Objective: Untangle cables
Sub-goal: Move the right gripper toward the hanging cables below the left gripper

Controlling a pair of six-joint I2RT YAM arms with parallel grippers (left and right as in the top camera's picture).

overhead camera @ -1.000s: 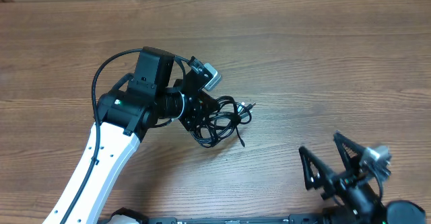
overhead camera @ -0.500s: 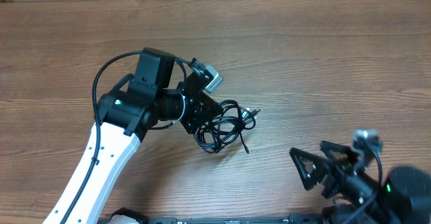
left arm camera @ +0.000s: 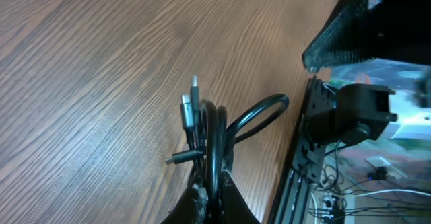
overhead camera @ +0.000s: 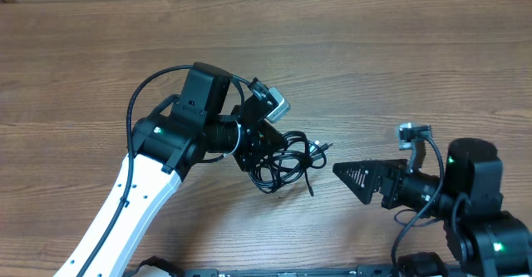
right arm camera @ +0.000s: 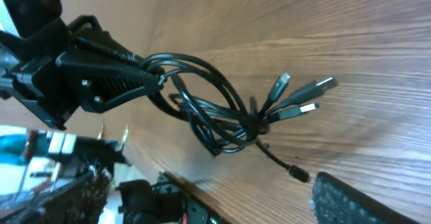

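Note:
The cables (overhead camera: 289,158) are one small knotted bundle of thin black cords held up above the wooden table, with several plug ends sticking out to the right. My left gripper (overhead camera: 256,150) is shut on the bundle's left side. The left wrist view shows its fingers (left arm camera: 214,200) clamped on the cords (left arm camera: 209,126). My right gripper (overhead camera: 342,174) is open and empty. It points left at the bundle, a short gap to its right. The right wrist view shows the cables (right arm camera: 215,113), the left gripper (right arm camera: 111,83) and both of the right gripper's own finger pads (right arm camera: 367,200).
The wooden table (overhead camera: 391,69) extends far behind and to both sides. A black rail (left arm camera: 300,170) runs along the table's front edge, with loose wires beyond it. The left arm's white link (overhead camera: 133,210) crosses the lower left.
My right gripper has swung up from the front right corner and turned left toward the bundle. My left gripper has shifted a little right, taking the cables with it.

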